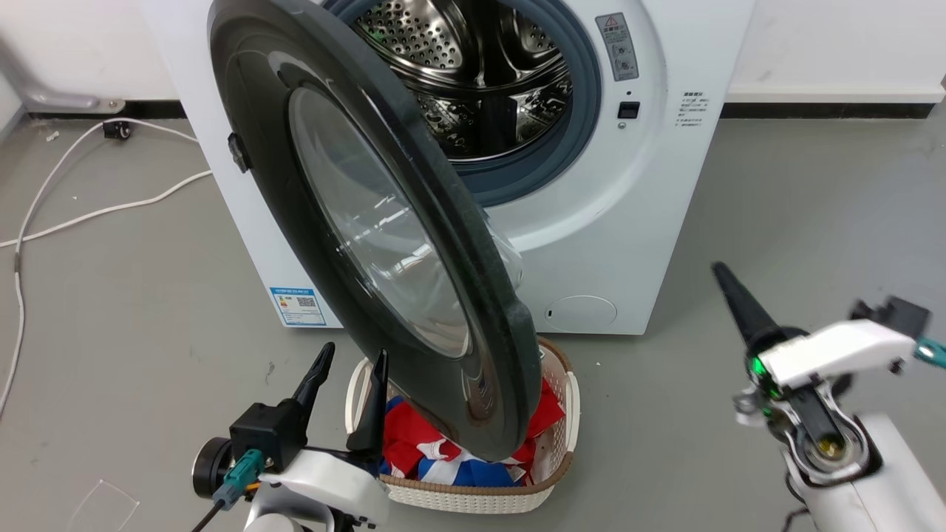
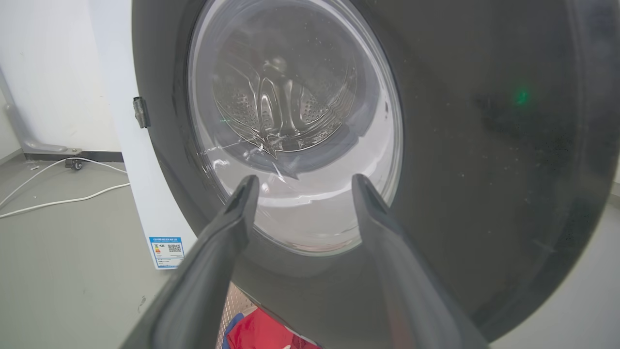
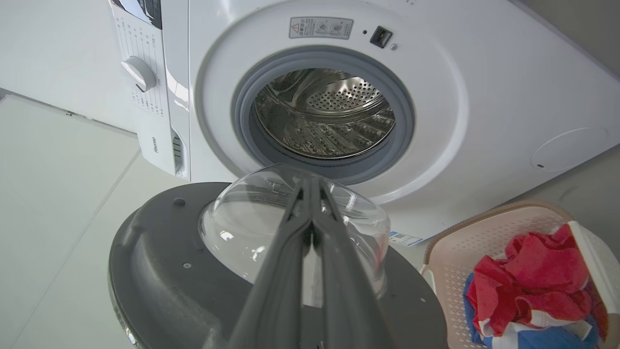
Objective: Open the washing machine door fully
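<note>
In the head view, the washing machine door (image 1: pixel 384 244) stood part-way open, hinged on the left side of the washing machine (image 1: pixel 643 207), with its free edge swung out towards us and hanging over the basket (image 1: pixel 473 495) on the floor. Our left gripper (image 1: pixel 355 351) was low at the left, fingers apart and holding nothing, just beside the door's lower rim on its outer, glossy side. Our right gripper (image 1: pixel 720 272) was well apart at the lower right, its fingers pressed together into one spike, on the side of the door's inner face. In the left wrist view, the left gripper (image 2: pixel 305 179) pointed straight at the outer face of the door (image 2: pixel 484 145), its spread tips framing the bottom of the glass, and we could not tell whether they touched it. In the right wrist view, the closed right gripper (image 3: pixel 310 179) pointed at the glass bowl on the door's (image 3: pixel 160 271) inner face, with the open drum (image 3: pixel 324 116) beyond. We judged that the door had to swing on towards our left, so a push would come from the right arm, though the left was nearer
</note>
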Robot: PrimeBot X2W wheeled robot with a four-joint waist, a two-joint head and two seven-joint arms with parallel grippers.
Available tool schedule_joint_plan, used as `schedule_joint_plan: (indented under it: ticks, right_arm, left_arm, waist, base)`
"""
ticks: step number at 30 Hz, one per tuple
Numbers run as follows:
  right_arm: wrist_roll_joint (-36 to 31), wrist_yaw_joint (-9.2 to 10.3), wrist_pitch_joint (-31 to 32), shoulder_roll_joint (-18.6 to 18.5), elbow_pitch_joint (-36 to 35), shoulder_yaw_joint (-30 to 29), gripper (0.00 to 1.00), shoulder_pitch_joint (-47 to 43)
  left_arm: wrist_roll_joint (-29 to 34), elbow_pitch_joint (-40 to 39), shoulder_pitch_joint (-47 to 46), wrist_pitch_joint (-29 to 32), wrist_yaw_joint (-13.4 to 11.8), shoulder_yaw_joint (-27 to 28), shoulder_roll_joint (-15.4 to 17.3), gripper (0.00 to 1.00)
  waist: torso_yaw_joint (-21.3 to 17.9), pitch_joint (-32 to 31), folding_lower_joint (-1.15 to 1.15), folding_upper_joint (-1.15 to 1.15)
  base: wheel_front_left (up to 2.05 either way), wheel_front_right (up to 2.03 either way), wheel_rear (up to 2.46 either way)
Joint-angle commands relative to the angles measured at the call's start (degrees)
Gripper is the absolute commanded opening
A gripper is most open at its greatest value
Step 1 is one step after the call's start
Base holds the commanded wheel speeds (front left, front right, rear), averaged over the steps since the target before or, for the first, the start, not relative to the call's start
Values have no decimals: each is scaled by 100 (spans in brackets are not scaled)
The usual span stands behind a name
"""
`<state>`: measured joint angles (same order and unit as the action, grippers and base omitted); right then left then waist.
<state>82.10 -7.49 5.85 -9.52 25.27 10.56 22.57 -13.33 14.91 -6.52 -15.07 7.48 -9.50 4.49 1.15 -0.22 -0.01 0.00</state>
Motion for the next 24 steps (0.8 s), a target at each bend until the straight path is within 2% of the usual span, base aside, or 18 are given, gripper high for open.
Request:
schedule_joint_plan:
  ticks: [1, 2, 3, 5, 6, 7, 8, 11, 17, 20, 23, 24]
  right_arm:
    - [-258, -1, -398, -153, -209, -95, 0, -368]
    - [-353, 0, -553, -179, -303, -136, 0, -506]
    - [-514, 0, -707, -246, -376, -152, 7, -649]
    - [-830, 0, -963, -333, -506, -137, 74, -909]
    - [-830, 0, -963, -333, -506, -137, 74, -909]
    - [-1192, -1, -1231, -406, -627, -161, 100, -1094]
    - [-1192, -1, -1231, -406, -627, -161, 100, -1094]
    - [-1900, 0, -1647, -471, -725, -263, 100, -1315]
    - [-4251, 0, -2004, -409, -931, -836, 100, -1513]
    - [-5315, 1, -1939, -125, -1268, -1124, 100, -1649]
    - [-6293, 1, -1594, 239, -1717, -1247, 100, -1919]
    - [-6293, 1, -1594, 239, -1717, -1247, 100, -1919]
  left_arm:
    - [13, 12, 57, -14, -18, 41, -32, 100]
    - [17, 21, 63, -13, -21, 55, -38, 100]
    - [24, 27, 69, -14, -27, 76, -42, 100]
    - [25, 36, 91, -14, -41, 118, -43, 100]
    - [25, 36, 91, -14, -41, 118, -43, 100]
    - [34, 43, 113, -14, -44, 152, -49, 100]
    - [34, 43, 113, -14, -44, 152, -49, 100]
    - [50, 48, 132, -13, -57, 196, -52, 100]
    - [84, 34, 136, -14, -93, 294, -59, 100]
    - [112, 24, 113, -13, -91, 335, -64, 100]
    - [154, 18, 76, -14, -97, 375, -58, 100]
    - [154, 18, 76, -14, -97, 375, -58, 100]
  waist:
    - [-33, -38, 1, 0]
    - [-39, -43, 1, 0]
    - [-49, -50, 1, 0]
    - [-68, -61, 1, 0]
    - [-68, -61, 1, 0]
    - [-89, -66, 1, 0]
    - [-89, -66, 1, 0]
    - [-117, -68, 1, 0]
    - [-148, -55, 1, 0]
    - [-147, -40, 1, 0]
    - [-145, -11, 1, 0]
    - [-145, -11, 1, 0]
  base:
    - [0, 0, 0]
    - [0, 0, 0]
    - [0, 0, 0]
    - [0, 0, 0]
    - [0, 0, 0]
    - [0, 0, 0]
    - [0, 0, 0]
    - [0, 0, 0]
    - [0, 0, 0]
    - [0, 0, 0]
    - [0, 0, 0]
    - [0, 0, 0]
